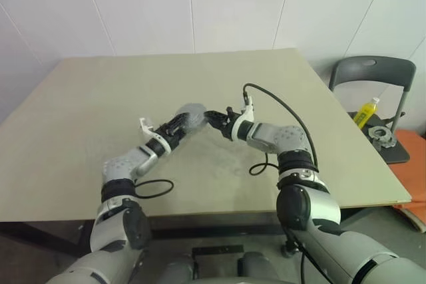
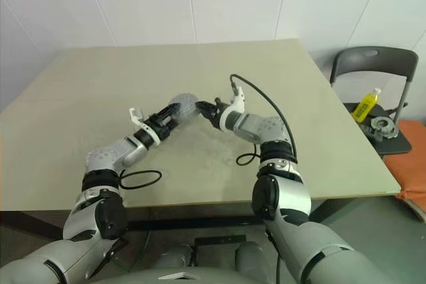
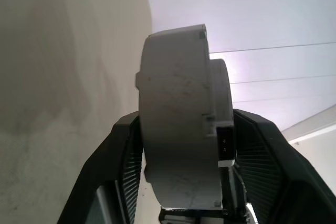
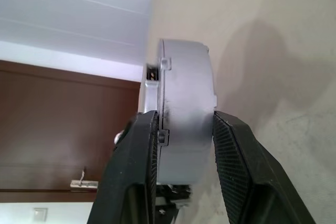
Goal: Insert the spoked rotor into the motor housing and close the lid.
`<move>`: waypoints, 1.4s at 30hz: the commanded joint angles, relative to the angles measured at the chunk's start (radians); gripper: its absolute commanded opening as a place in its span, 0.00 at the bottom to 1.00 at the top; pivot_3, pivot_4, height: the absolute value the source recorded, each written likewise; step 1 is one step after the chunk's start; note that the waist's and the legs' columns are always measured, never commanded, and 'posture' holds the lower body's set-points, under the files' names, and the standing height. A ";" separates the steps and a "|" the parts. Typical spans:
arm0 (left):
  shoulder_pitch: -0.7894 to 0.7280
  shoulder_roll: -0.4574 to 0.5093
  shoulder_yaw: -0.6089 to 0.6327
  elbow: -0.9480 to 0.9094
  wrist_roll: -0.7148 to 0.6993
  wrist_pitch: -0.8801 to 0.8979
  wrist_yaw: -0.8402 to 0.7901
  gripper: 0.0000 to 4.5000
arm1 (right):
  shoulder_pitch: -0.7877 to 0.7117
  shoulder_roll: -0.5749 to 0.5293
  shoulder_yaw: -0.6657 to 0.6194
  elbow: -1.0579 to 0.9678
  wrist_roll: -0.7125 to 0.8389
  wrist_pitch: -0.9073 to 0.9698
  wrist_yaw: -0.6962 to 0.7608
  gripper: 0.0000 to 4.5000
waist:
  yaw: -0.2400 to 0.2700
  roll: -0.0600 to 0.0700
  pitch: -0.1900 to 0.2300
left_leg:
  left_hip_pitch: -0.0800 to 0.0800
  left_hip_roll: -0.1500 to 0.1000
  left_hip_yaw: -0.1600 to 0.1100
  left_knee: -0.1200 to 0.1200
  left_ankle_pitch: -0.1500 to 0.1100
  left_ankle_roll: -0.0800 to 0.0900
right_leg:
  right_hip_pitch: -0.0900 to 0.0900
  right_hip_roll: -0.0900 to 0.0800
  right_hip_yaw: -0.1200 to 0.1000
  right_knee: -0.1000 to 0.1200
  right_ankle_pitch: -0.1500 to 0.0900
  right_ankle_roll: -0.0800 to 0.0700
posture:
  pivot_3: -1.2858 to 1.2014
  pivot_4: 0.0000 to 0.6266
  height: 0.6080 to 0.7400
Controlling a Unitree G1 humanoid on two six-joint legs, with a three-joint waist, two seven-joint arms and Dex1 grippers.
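A grey round motor housing [image 1: 190, 116] hangs edge-on a little above the beige table [image 1: 86, 98], held by my right gripper. My left gripper [image 1: 180, 124] comes from the left and its black fingers [image 3: 118, 166] are closing on both flat faces of the housing [image 3: 178, 129]. From the right, my right gripper [image 1: 213, 118] clamps its rim [image 4: 184, 114] between the ribbed pads [image 4: 236, 150]. The housing looks like two stacked grey parts, and its inside is hidden. The spoked rotor is hidden.
A grey chair [image 1: 373, 74] stands off the table's right edge, carrying a yellow bottle [image 1: 365, 112] and a round metal part [image 1: 383, 136]. Black cables [image 1: 154, 188] loop on the table near both forearms. A white wall stands behind.
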 commanded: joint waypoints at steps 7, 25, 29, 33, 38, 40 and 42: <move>-0.020 -0.013 -0.015 -0.001 0.007 -0.019 0.019 0.49 | -0.020 0.022 0.038 -0.106 0.042 -0.005 0.071 0.43 | 0.000 0.000 0.000 | 0.000 0.000 0.000 0.001 0.000 0.000 | 0.000 0.000 0.000 0.001 0.000 0.000 | 0.52 0.00 1.00; -0.051 -0.084 0.065 -0.044 -0.010 -0.433 0.029 0.49 | 0.013 0.023 0.124 -0.184 0.028 -0.012 0.117 0.99 | 0.001 0.000 0.000 | 0.000 0.002 0.000 0.004 0.000 0.000 | 0.001 0.002 0.000 0.001 0.001 -0.001 | 0.52 0.00 1.00; -0.060 -0.081 0.067 -0.044 0.017 -0.579 0.024 0.49 | 0.015 0.012 0.132 -0.196 0.028 -0.015 0.134 0.99 | 0.003 0.000 0.000 | -0.001 0.001 0.000 0.005 0.000 0.000 | 0.001 0.002 0.000 0.001 0.001 -0.001 | 0.52 0.00 1.00; -0.068 -0.061 0.057 -0.022 0.102 -0.795 0.045 0.49 | 0.021 -0.002 0.162 -0.219 0.017 -0.026 0.165 0.99 | 0.002 0.000 0.000 | -0.001 0.001 0.000 0.006 0.000 0.000 | 0.001 0.002 0.000 0.001 0.002 0.000 | 0.52 0.00 1.00; -0.072 -0.007 0.012 0.082 0.287 -1.056 0.146 0.49 | 0.031 -0.008 0.190 -0.235 0.011 -0.034 0.186 0.99 | 0.002 0.000 0.000 | -0.001 0.001 0.001 0.007 0.000 0.000 | 0.001 0.003 0.000 0.001 0.002 -0.001 | 0.52 0.00 1.00; -0.080 0.020 0.014 0.134 0.332 -1.137 0.199 0.49 | 0.034 -0.008 0.198 -0.244 0.012 -0.035 0.189 0.99 | 0.003 -0.001 0.000 | -0.001 0.001 0.000 0.007 0.000 0.000 | 0.001 0.004 0.000 0.001 0.003 -0.001 | 0.52 0.00 1.00; -0.089 0.046 0.021 0.182 0.357 -1.197 0.242 0.49 | 0.035 -0.009 0.207 -0.252 0.011 -0.036 0.194 0.99 | 0.003 -0.001 -0.001 | -0.001 0.001 0.000 0.007 0.000 0.000 | 0.001 0.004 0.000 0.001 0.003 -0.001 | 0.52 0.00 1.00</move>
